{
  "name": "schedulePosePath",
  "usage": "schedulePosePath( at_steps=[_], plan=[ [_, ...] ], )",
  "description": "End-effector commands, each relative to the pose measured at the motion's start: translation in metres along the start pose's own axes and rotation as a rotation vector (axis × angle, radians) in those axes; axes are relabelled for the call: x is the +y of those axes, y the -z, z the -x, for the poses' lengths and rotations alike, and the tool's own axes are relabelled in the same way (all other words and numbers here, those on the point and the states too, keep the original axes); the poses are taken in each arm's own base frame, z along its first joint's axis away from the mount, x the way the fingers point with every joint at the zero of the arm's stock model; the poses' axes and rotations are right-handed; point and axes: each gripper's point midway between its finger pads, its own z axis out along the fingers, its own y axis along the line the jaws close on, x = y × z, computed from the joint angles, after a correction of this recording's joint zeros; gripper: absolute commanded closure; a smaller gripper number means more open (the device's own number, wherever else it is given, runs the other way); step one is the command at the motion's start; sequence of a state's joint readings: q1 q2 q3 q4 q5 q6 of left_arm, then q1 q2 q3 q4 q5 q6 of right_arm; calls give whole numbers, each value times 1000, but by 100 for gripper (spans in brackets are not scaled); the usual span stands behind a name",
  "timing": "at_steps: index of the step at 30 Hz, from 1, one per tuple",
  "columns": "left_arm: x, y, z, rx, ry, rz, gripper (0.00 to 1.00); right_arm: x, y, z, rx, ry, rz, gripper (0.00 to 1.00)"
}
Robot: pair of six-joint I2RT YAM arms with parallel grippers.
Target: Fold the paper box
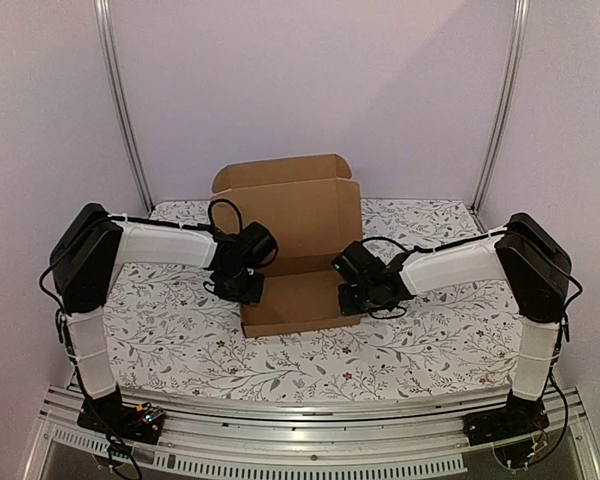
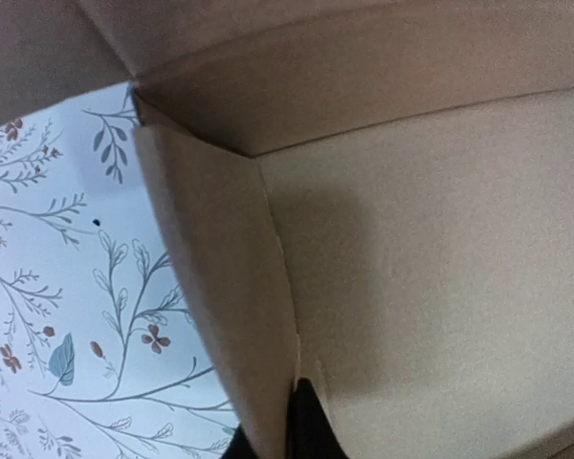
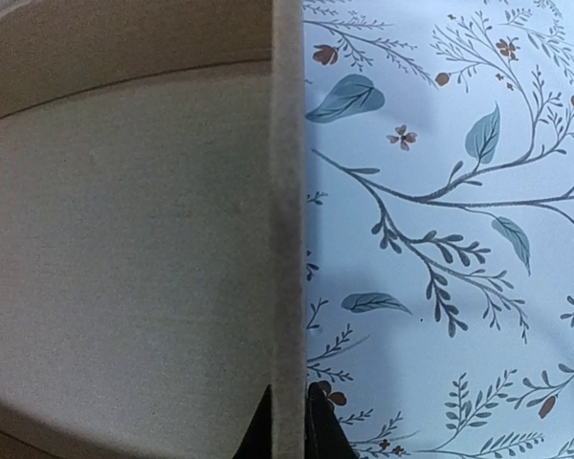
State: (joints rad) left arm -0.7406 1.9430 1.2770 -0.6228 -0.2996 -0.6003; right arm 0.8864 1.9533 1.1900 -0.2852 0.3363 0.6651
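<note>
The box (image 1: 292, 300) sits in the middle of the worktop (image 1: 430, 345), with its lid (image 1: 285, 205) upright at the far side. The left arm (image 1: 165, 243) and right arm (image 1: 450, 265) reach inward, 1 at each side of the box, wrists bent down. The left fingers (image 2: 306, 430) grasp its left wall, and the right fingers (image 3: 321, 432) grasp its right wall.

brown paper box (image 1: 295, 296), side walls up, lid standing open
</note>
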Motion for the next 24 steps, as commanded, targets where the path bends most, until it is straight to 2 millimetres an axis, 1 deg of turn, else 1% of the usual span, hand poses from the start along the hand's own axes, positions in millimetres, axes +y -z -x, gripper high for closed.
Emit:
schedulePosePath(
  at_steps=[1, 4, 5, 10, 13, 16, 19, 22, 24],
  plan=[
    [-9, -11, -1, 23, -36, -22, 100, 17, 15, 4, -7, -13, 73, 92],
    [-8, -12, -2, 23, -51, -18, 100, 21, 20, 6, -11, -17, 90, 87],
    [-7, -11, 0, 17, -55, -15, 100, 22, 21, 6, -11, -17, 94, 82],
    [-4, -7, 3, 9, -82, 4, 100, 32, 35, 13, -19, -16, 146, 54],
    [-4, -7, 3, 15, -103, 13, 100, 33, 45, 19, -34, -10, 167, 42],
    [-3, -7, 4, 16, -122, 25, 100, 29, 55, 25, -53, 10, 154, 31],
    [-4, -7, 4, 17, -139, 31, 100, 20, 61, 26, -57, 40, 117, 28],
    [-5, -9, 5, 15, -169, 54, 100, 12, 61, 20, -50, 49, 93, 26],
    [-7, -11, 4, 18, -188, 64, 100, 9, 60, 16, -42, 42, 90, 26]
  ],
)
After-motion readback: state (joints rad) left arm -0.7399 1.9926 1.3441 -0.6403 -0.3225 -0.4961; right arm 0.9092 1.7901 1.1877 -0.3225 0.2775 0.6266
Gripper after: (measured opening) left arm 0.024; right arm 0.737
